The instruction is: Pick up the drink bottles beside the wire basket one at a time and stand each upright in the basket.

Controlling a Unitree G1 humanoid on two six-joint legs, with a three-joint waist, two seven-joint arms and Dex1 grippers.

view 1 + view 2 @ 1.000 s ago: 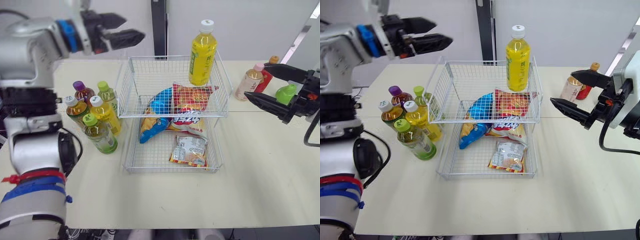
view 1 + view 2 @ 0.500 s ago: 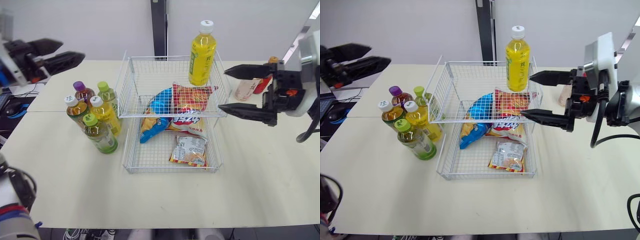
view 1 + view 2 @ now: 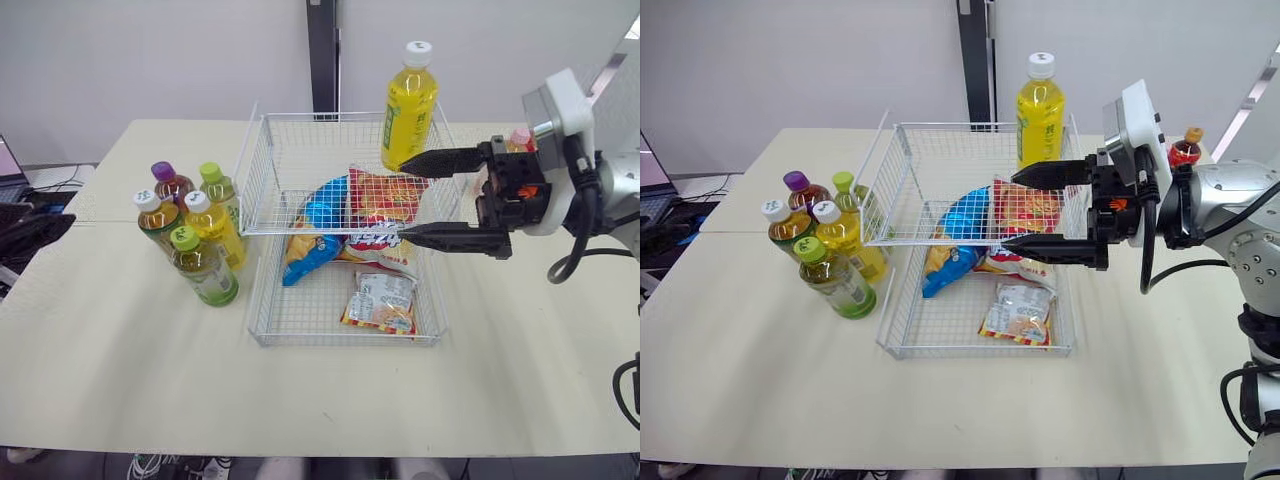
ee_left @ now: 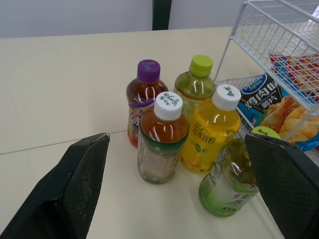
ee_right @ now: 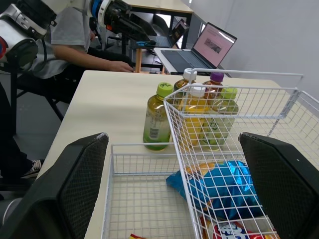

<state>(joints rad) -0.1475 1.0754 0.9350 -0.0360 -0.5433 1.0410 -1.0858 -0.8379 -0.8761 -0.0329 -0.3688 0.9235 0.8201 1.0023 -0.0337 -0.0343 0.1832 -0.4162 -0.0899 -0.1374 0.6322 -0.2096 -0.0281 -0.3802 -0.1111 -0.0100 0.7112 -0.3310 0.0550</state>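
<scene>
The right gripper (image 3: 1007,209) holds its two black fingers (image 3: 1060,172) wide apart with nothing between them. It reaches in from the right, level with the upper tier of the wire basket (image 3: 258,170). Whether the lower finger touches the wire cannot be made out. The left gripper (image 4: 175,136) is also spread open and empty. It sits at the table's (image 3: 130,360) far left, well apart from the bottles, and is cut off by the picture's edge in the head views.

A tall yellow bottle (image 3: 408,100) with a white cap stands upright in the far right corner of the basket's upper tier.

Five small bottles stand in a tight cluster just left of the basket:
- a purple-capped bottle (image 3: 168,186) of brown drink
- a pale green bottle (image 3: 214,188)
- a white-capped brown bottle (image 3: 155,218)
- a small yellow bottle (image 3: 212,228)
- a green bottle (image 3: 203,270), nearest of the five

Two more stand far right of the basket: a pink-capped bottle (image 3: 519,137), mostly hidden behind the right gripper, and a red bottle (image 3: 1184,150) with only its top showing.

Three snack packets (image 3: 380,300) lie in the lower tier.
</scene>
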